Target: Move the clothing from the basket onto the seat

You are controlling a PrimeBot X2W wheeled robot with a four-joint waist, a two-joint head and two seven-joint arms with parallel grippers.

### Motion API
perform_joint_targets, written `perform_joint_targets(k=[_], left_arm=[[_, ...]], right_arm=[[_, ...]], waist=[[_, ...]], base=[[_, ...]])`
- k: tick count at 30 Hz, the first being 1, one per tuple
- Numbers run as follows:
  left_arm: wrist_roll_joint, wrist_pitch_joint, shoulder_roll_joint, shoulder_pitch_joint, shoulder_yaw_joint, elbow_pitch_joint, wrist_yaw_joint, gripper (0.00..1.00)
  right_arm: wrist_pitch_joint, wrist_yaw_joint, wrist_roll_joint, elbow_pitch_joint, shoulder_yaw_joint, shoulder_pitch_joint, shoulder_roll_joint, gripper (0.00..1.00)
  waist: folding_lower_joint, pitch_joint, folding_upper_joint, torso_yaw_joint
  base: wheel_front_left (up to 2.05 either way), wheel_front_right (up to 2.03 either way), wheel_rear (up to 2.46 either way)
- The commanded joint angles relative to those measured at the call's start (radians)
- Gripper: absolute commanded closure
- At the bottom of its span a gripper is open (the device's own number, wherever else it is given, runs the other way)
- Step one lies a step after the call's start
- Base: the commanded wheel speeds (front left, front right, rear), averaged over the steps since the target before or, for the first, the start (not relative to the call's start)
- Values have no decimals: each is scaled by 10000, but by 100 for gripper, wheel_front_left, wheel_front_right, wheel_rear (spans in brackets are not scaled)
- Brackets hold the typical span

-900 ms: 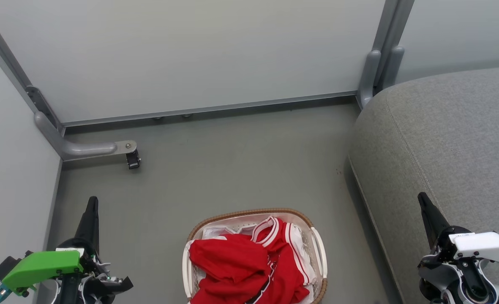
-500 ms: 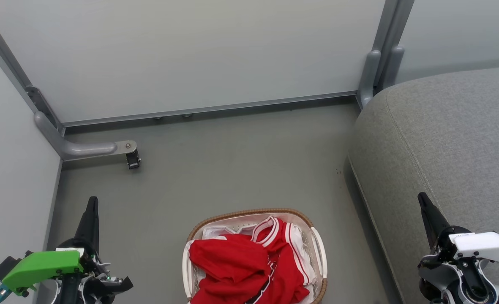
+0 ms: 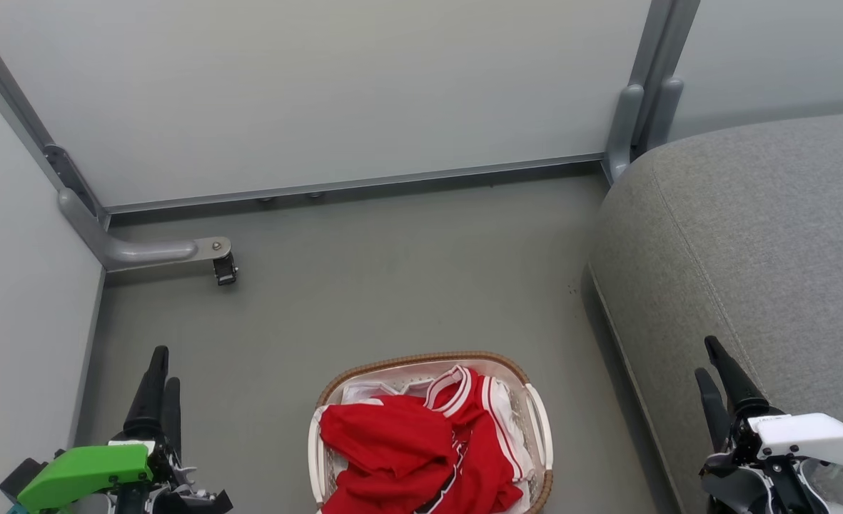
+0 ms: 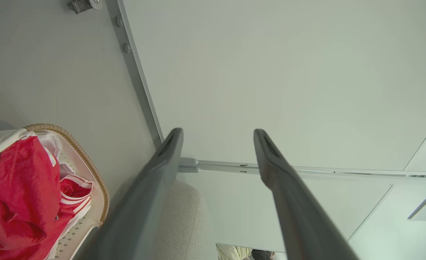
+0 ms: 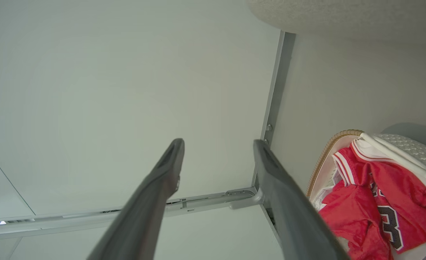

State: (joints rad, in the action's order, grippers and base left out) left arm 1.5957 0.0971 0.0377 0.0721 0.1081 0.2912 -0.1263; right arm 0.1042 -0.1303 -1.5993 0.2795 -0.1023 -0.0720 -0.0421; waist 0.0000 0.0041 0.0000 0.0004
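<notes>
The red clothes (image 3: pixel 407 450) lay heaped in the basket (image 3: pixel 428 356), low in the middle of the head view. The basket sat on the grey floor (image 3: pixel 392 285). A jersey (image 3: pixel 464 400) with white stripes lay on the side toward the seat, and the right wrist view showed a black and white 3 on it. A bit of white sheet (image 3: pixel 364 391) peeked out at the far end of the basket.

The seat (image 3: pixel 749 235) was to your right, big and grey. Its side stood near the basket, with a strip of floor between them.

Your left gripper (image 3: pixel 165 365) was at the lower left, well apart from the basket and close to the left wall (image 3: pixel 21 285). Its fingers were a little way apart and held nothing. Your right gripper (image 3: pixel 705 357) was at the lower right, over the edge of the seat. Its fingers were a little way apart too, and held nothing. Both pointed toward the far wall (image 3: pixel 321 93).

A metal foot (image 3: pixel 157 251) with a small black wheel (image 3: pixel 225 271) stuck out from the left corner onto the floor, well beyond the left gripper. A grey post (image 3: pixel 635 121) stood at the far corner of the seat. The basket's white handle (image 3: pixel 541 421) was on the side next to the seat.
</notes>
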Motion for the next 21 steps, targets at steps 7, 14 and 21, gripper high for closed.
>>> perform_joint_targets(k=[7, 14, 21], left_arm=[[-1618, -411, 86, 241, 36, -161, -18, 0], [-3474, -732, 127, 220, -137, -342, -21, 0], [-4971, -1017, 225, 185, -426, -381, 38, 0]], right_arm=[[-475, -2, 1059, -180, 548, -418, -563, 0], [-797, -3, 2501, -341, 826, -591, -795, 0], [-1084, -3, 3725, -435, 1222, -684, -992, 0]], waist=[[0, 38, 0, 14], [0, 74, 0, 34], [0, 113, 0, 63]], base=[[0, 0, 0], [0, 0, 0], [0, 0, 0]])
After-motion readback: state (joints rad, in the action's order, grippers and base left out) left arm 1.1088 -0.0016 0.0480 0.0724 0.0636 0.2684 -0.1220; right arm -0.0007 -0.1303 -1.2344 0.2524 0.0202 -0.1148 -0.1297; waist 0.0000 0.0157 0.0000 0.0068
